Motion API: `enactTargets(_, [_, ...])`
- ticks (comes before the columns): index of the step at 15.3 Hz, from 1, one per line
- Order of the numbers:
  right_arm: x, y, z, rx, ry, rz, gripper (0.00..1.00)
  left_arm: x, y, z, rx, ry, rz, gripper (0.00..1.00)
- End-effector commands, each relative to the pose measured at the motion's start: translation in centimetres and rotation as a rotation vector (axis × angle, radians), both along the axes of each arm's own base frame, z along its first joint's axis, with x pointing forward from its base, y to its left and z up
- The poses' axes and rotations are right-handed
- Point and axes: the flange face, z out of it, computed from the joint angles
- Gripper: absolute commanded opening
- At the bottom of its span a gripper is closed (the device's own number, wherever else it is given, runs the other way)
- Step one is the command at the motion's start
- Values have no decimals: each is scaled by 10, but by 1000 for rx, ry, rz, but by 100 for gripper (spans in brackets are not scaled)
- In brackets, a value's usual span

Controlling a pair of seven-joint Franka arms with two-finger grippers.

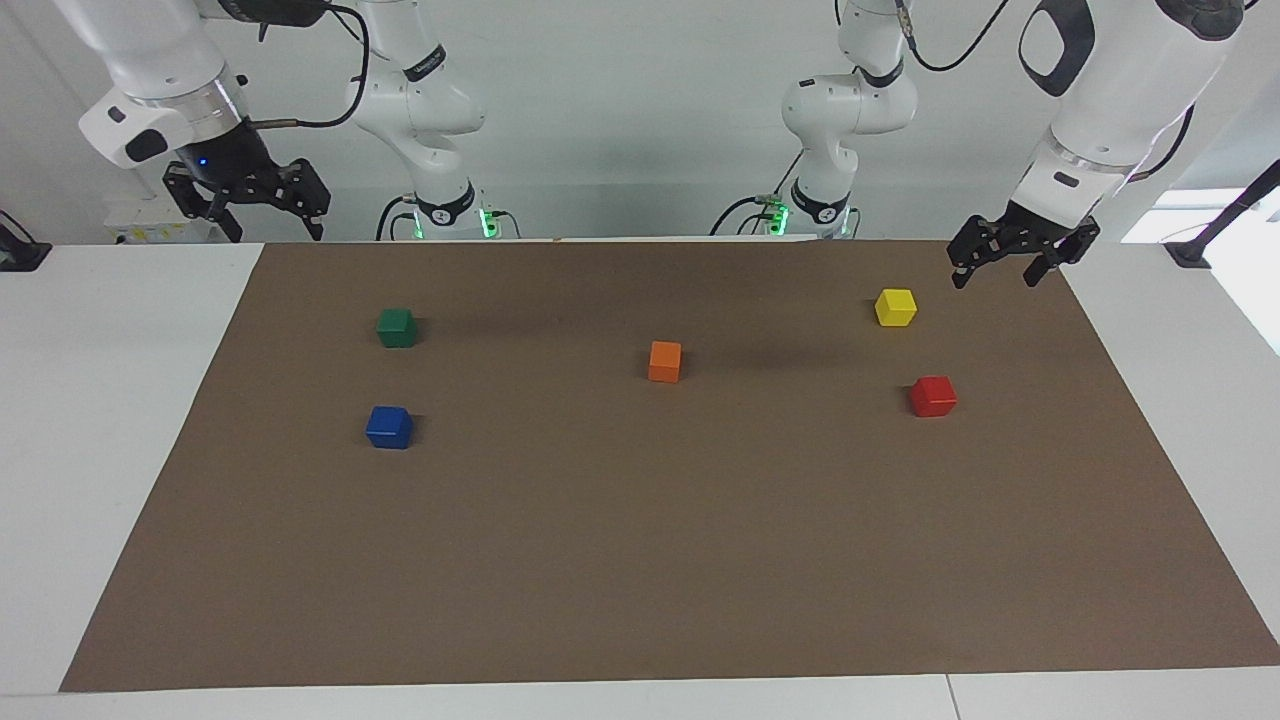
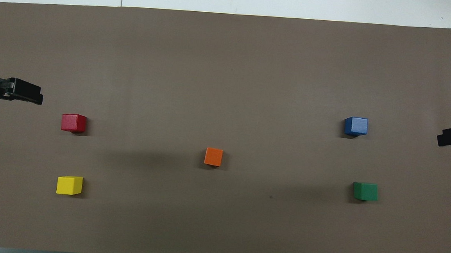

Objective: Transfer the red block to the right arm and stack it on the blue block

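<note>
Five cubes on brown mat (image 1: 640,560) over worktop (image 1: 110,450), facing view: red block (image 1: 933,396) toward left arm's end, farther from robots than yellow cube (image 1: 895,307); blue block (image 1: 389,427) toward right arm's end, farther than green cube (image 1: 396,327); orange cube (image 1: 664,361) between. Left pincer (image 1: 1000,270) and right pincer (image 1: 268,222) raised, spread, empty.

Overhead view: same layout, pincer tips at mat's ends.

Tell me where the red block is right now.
The red block sits on the brown mat toward the left arm's end, just farther from the robots than the yellow block.
</note>
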Motion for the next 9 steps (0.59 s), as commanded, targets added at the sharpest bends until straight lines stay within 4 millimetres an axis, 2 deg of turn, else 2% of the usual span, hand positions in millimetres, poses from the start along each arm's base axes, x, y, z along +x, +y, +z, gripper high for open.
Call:
enactTargets(1, [-5, -3, 3, 18, 7, 14, 100, -5, 2, 4, -1, 6, 10, 100])
enactTargets(7, [-5, -4, 3, 18, 6, 11, 100, -5, 9, 4, -1, 6, 30, 100])
enactTargets(8, [-5, -4, 3, 18, 6, 11, 100, -6, 11, 2, -1, 3, 42, 100])
enactTargets(9, [-5, -4, 3, 18, 6, 11, 100, -3, 19, -8, -2, -8, 48, 100])
